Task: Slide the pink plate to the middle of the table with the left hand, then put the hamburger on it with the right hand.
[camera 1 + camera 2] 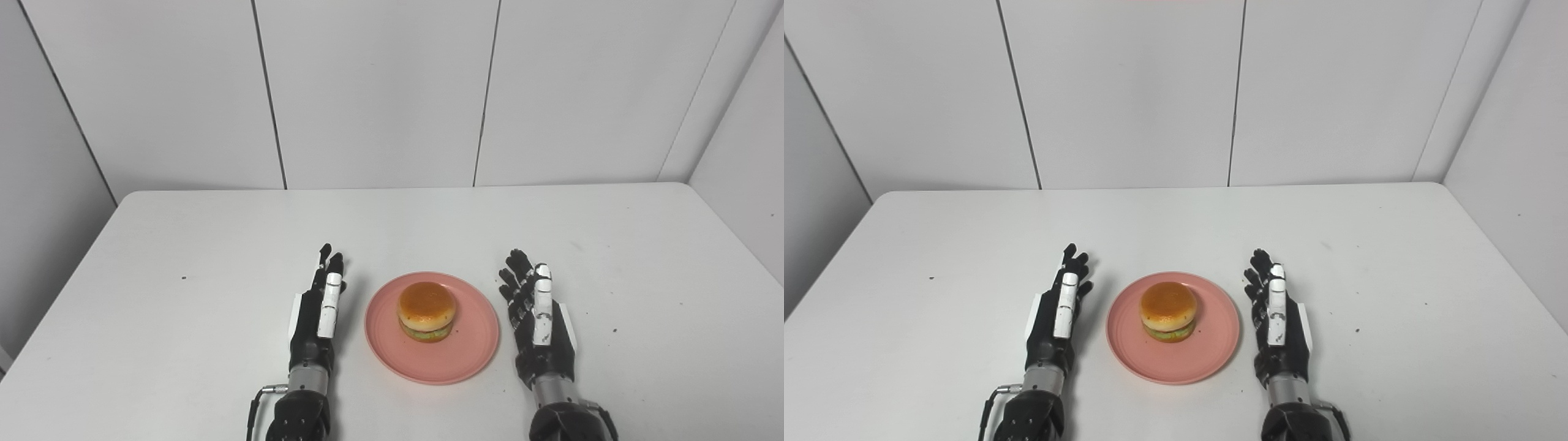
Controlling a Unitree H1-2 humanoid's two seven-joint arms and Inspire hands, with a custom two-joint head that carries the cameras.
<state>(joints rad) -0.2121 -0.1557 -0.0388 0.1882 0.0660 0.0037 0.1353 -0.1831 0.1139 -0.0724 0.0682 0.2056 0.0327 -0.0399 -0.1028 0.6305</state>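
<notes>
On the near middle of the white table [184,233] sits the pink plate [432,358], round and shallow, lying flat with its rim clear all the way around. Upon it, a little toward the far side of the plate's centre, stands the hamburger [427,311], upright, its glossy orange-brown bun on top and a band of green lettuce showing above the lower bun. To the left of the plate lies the left hand [318,315], black with a white strip along one finger, its fingers stretched out straight and pointing toward the far edge of the table; it holds nothing and is just beside the plate's left rim without touching it. To the right of the plate lies the right hand [536,318], likewise black with a white strip, its fingers extended and slightly spread, pointing far; it is empty too, and a narrow gap of table shows between it and the plate's right rim. Both hands are level with the plate, so that the plate lies between them, and both forearms enter from the near edge. A few small dark specks mark the table surface, one well to the left and several on the right side. Behind the table's far edge rise plain white wall panels [373,92] with thin vertical seams.
</notes>
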